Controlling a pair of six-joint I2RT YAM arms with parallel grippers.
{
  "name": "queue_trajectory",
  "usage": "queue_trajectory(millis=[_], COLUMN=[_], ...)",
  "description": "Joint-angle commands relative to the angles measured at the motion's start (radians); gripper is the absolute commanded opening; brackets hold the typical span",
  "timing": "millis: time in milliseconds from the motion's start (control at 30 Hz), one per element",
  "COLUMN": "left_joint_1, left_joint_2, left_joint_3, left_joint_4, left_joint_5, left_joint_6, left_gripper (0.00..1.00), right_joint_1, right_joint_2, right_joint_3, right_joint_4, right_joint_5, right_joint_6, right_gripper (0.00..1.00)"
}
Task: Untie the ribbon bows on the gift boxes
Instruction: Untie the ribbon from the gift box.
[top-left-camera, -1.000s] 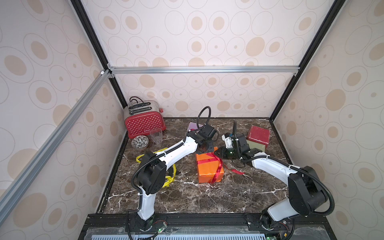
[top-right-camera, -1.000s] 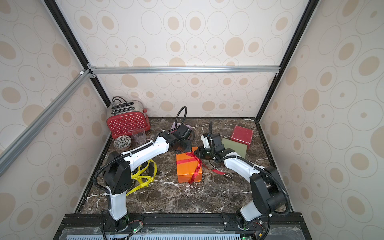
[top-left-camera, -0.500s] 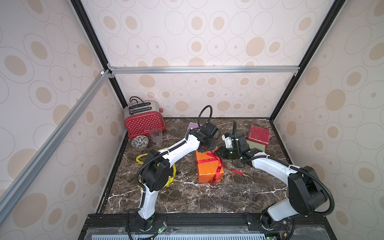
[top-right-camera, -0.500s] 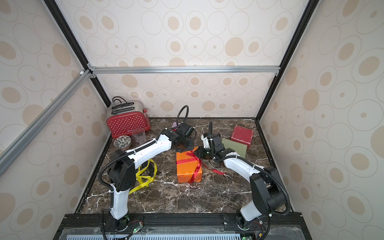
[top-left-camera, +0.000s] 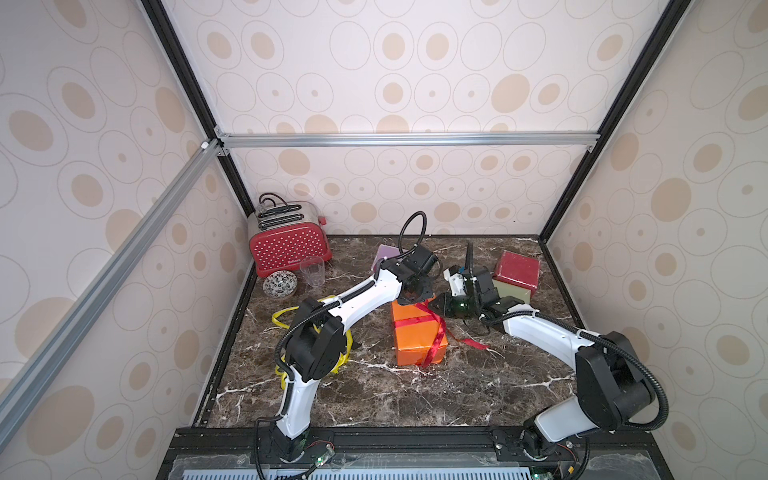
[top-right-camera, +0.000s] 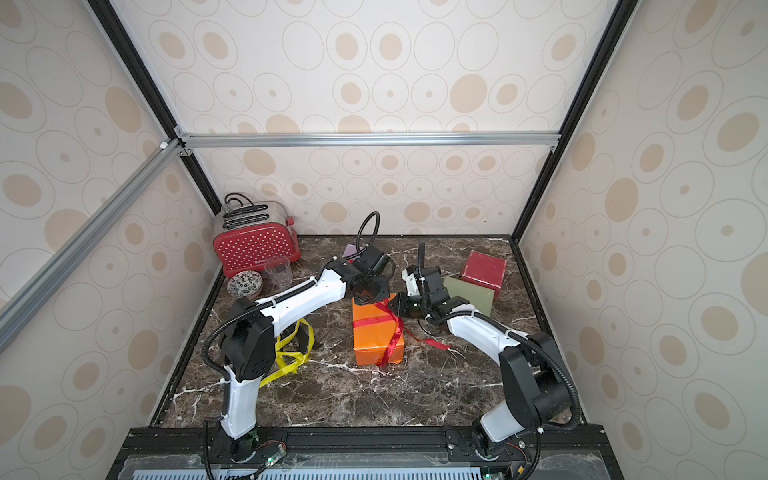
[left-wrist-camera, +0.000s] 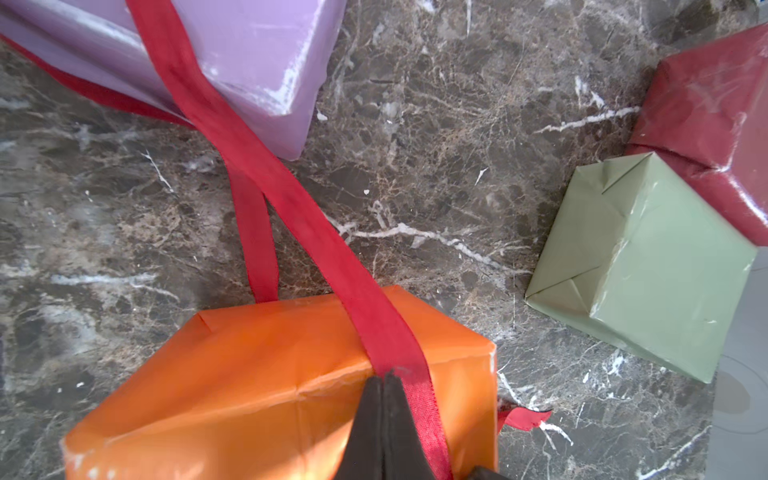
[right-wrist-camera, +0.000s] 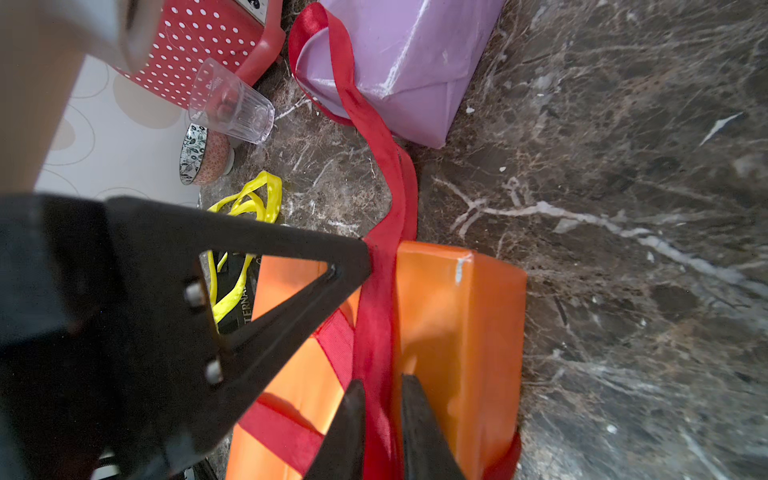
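Note:
The orange gift box (top-left-camera: 417, 340) lies mid-table with a red ribbon (right-wrist-camera: 378, 316) crossed over its top. Two strands of it run over the marble (left-wrist-camera: 299, 208) to the lilac box (left-wrist-camera: 249, 54). No tied bow shows. My left gripper (left-wrist-camera: 384, 378) is at the box's far top edge, shut, its tips meeting on the ribbon's edge. My right gripper (right-wrist-camera: 380, 384) reaches in from the right over the same box top, shut on the bunched ribbon. Both grippers show in a top view, left (top-right-camera: 370, 297) and right (top-right-camera: 395, 309).
An olive green box (top-left-camera: 513, 291) and a dark red box (top-left-camera: 517, 268) stand at the back right. Loose yellow ribbons (top-right-camera: 291, 349) and a black lettered one (right-wrist-camera: 245, 307) lie by the left arm. A dotted red toaster (top-left-camera: 289, 245), glass (top-left-camera: 312, 270) and bowl (top-left-camera: 279, 284) fill the back left.
My left gripper has shifted a little right onto the orange box's far edge and closed on the red ribbon. The right arm has stayed put.

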Motion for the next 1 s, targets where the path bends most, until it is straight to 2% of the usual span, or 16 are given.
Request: queue_trajectory(millis=[0,233,367,667,800,833,867,933,967], left_joint_1=[-0.001,0.002,0.005,0.016,0.018,0.018,0.017,0.016,0.015], left_joint_2=[0.042,-0.042,-0.071,-0.080,-0.060,-0.054,-0.050,-0.047,-0.049], left_joint_3=[0.010,-0.061,-0.081,-0.073,-0.023,-0.013,-0.011,-0.006,-0.007], left_joint_4=[-0.049,0.092,0.160,0.177,0.097,0.072,0.048,0.008,-0.003], left_joint_5=[-0.054,-0.097,-0.081,-0.091,-0.066,-0.052,-0.029,-0.006,-0.007], left_joint_6=[0.039,0.050,0.054,0.049,0.061,0.057,0.050,0.040,0.037], left_gripper=[0.00,0.00,0.00,0.00,0.00,0.07,0.19,0.34,0.37], right_joint_1=[0.009,0.009,0.009,0.009,0.009,0.008,0.008,0.010,0.008], right_joint_2=[0.027,0.028,0.027,0.027,0.026,0.025,0.025,0.026,0.026], right_joint_3=[-0.001,-0.001,-0.001,-0.003,-0.003,-0.003,-0.003,-0.003,-0.002], right_joint_4=[-0.070,-0.070,-0.071,-0.070,-0.068,-0.069,-0.069,-0.068,-0.068], right_joint_5=[0.002,0.001,0.001,-0.001,0.000,0.001,0.000,0.000,-0.001], right_joint_6=[-0.010,-0.011,-0.010,-0.011,-0.011,-0.012,-0.011,-0.011,-0.011], right_gripper=[0.19,0.19,0.19,0.19,0.19,0.19,0.19,0.19,0.19])
